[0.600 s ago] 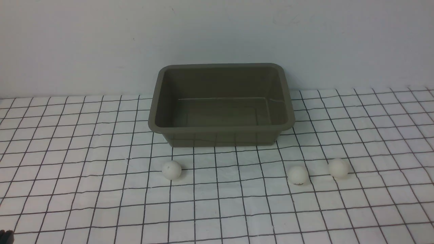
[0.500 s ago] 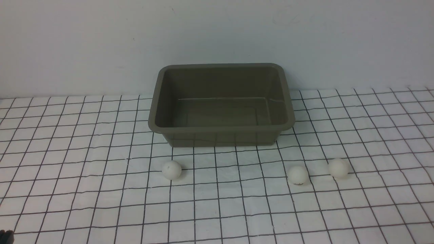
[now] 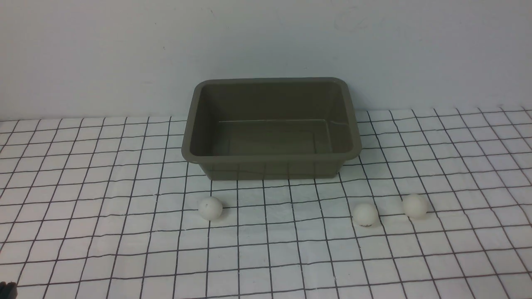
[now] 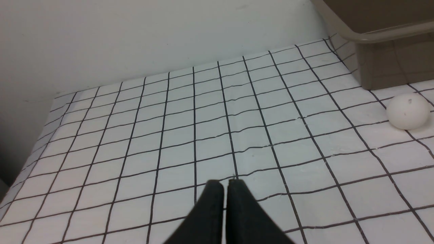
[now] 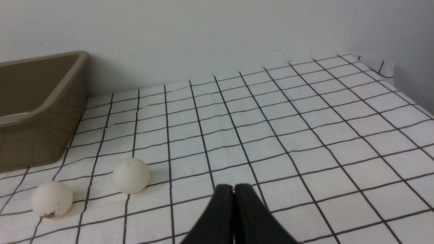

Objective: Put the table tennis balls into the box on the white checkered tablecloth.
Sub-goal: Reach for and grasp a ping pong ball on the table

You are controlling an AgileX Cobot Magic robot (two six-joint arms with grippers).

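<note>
I see the box (image 3: 270,158) standing on the tablecloth (image 3: 104,174) at the middle of its far side, with its back close against the wall (image 3: 124,50). All three balls lie on the cloth outside the box, nearer to me than its front side. The left ball (image 3: 210,208) sits before the box's near-left corner, apart from it. The middle ball (image 3: 365,214) sits before the near-right corner, slightly to its right. The right ball (image 3: 415,206) lies just beside the middle one, not touching, further right and a little further back. The left ball is well apart from that pair.
</note>
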